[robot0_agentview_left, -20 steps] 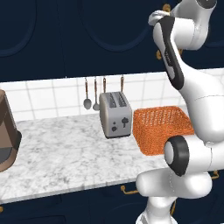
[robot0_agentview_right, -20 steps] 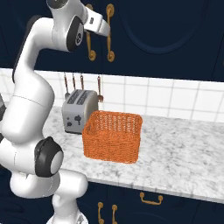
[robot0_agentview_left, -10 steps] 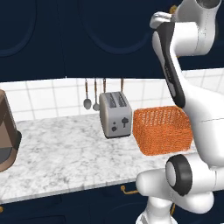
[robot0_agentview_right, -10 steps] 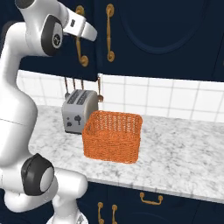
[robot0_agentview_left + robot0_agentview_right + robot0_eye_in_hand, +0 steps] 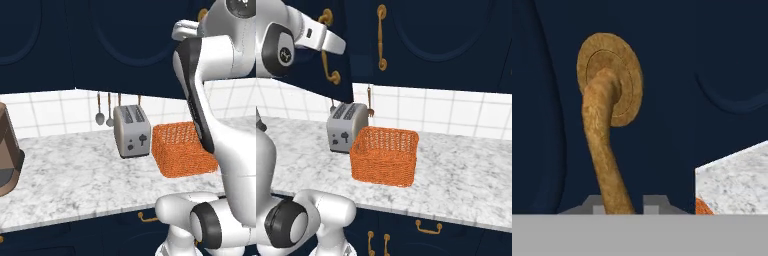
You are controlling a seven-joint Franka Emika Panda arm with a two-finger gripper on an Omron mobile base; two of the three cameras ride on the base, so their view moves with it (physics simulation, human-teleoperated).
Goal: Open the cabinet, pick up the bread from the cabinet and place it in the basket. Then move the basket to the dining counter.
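Hand (image 5: pixel 624 202) clamping shut on cabinet (image 5: pixel 446 45) handle (image 5: pixel 604 150); pulling off-arc, it's risking slipping off the brass.

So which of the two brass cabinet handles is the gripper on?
The left handle, on the door above the toaster. The gripper is shut around its curved bar; the right handle hangs untouched.

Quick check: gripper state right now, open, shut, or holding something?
Gripper: shut on the cabinet's brass handle, which runs between its fingertips.
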